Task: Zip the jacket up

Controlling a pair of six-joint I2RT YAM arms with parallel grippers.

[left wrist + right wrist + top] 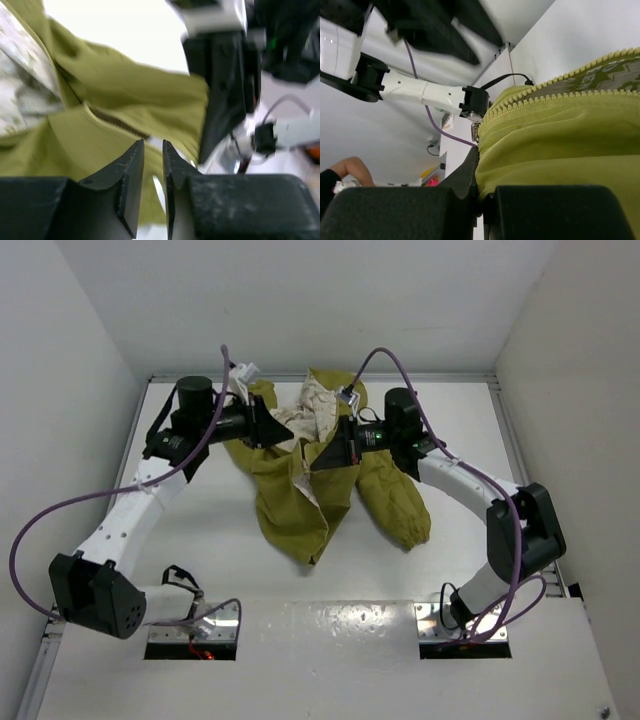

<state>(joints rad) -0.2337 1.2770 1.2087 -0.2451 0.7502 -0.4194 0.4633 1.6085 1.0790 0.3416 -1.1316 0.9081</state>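
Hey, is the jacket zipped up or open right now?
Open. The jacket front is parted, cream lining showing, and its two zipper rows run apart.

White tabletop (200, 530), plain white walls (300, 300) rising at nine, twelve and three o'clock, a person's bare forearm (347, 167) at eight o'clock in the right wrist view
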